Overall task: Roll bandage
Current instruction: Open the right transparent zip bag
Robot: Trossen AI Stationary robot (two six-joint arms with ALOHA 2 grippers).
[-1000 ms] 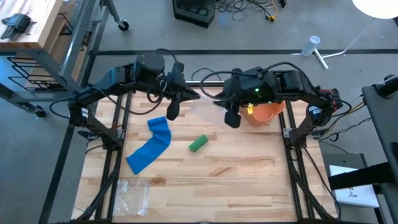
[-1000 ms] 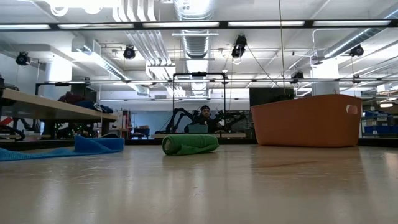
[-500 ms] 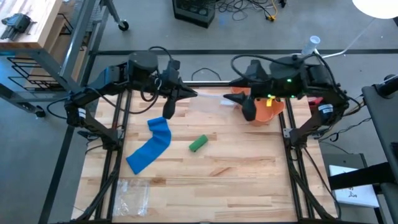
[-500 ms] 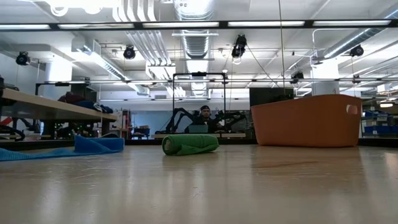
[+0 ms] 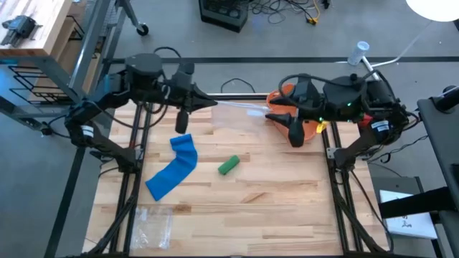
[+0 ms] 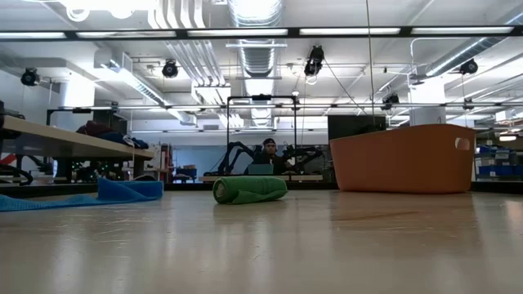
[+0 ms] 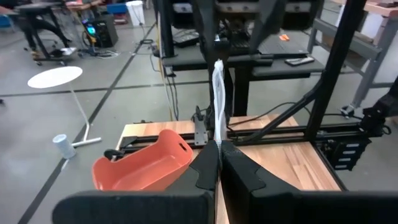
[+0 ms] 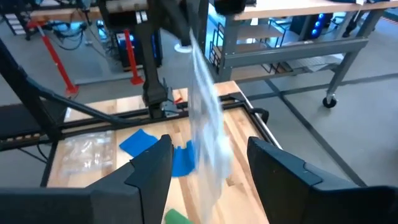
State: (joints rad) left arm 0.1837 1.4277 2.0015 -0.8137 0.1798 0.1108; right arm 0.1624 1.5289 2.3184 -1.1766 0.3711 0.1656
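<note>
I see my left tool pinched shut on a clear plastic bag stretched above the far edge of the wooden surface. My right tool stands open beside the orange plastic bin, with the bag's loose end hanging between its fingers. The rolled green bandage lies mid-surface, near the unrolled blue bandage.
</note>
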